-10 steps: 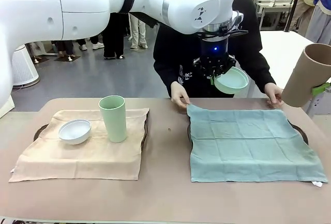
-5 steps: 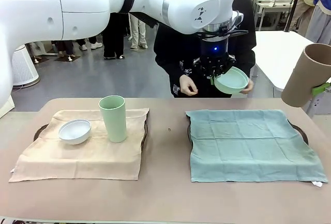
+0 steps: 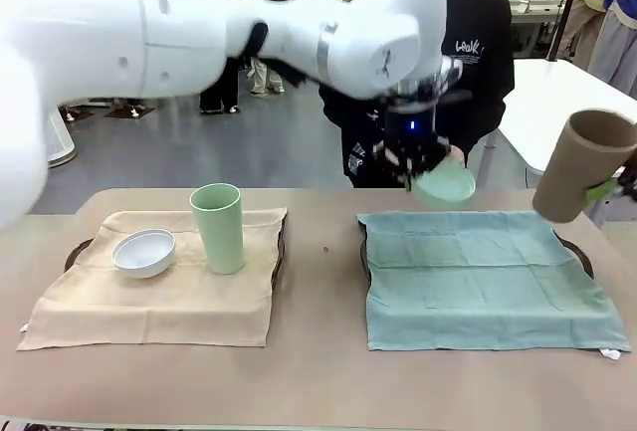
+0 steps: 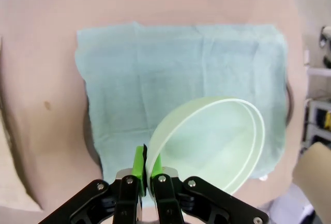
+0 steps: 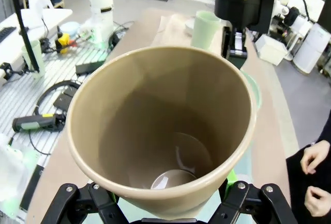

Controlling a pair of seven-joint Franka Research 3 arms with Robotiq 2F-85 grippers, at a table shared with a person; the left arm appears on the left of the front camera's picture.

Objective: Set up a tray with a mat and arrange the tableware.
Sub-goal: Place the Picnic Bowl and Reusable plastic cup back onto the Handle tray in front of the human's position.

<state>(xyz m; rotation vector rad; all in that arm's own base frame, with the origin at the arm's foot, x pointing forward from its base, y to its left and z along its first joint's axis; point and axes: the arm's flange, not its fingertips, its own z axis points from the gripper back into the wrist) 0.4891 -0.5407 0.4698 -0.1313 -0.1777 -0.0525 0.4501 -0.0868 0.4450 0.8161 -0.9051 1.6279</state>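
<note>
My left gripper [image 3: 418,170] reaches across the table and is shut on the rim of the mint green bowl [image 3: 445,187], which hangs tilted just above the far edge of the teal mat [image 3: 488,277]. In the left wrist view the green fingertips [image 4: 139,163] pinch the bowl [image 4: 212,141] over the mat [image 4: 181,69]. At the right edge my right gripper [image 3: 600,190] grips the tan-brown cup [image 3: 582,164], held tilted in the air. The right wrist view looks into that cup [image 5: 165,131]. A white bowl [image 3: 144,252] and a pale green cup [image 3: 217,227] stand on the beige mat [image 3: 149,302].
Each mat lies over a dark tray: one rim [image 3: 75,252] shows at the left, the other [image 3: 577,249] at the right. A person [image 3: 478,53] stands behind the table's far edge, hands [image 5: 315,177] off the table. Bare tabletop [image 3: 323,282] lies between the trays.
The person has let go of the teal mat, drawn both hands back and straightened up. My left gripper has lowered the mint bowl slightly. The tan cup has shifted a little left and down.
</note>
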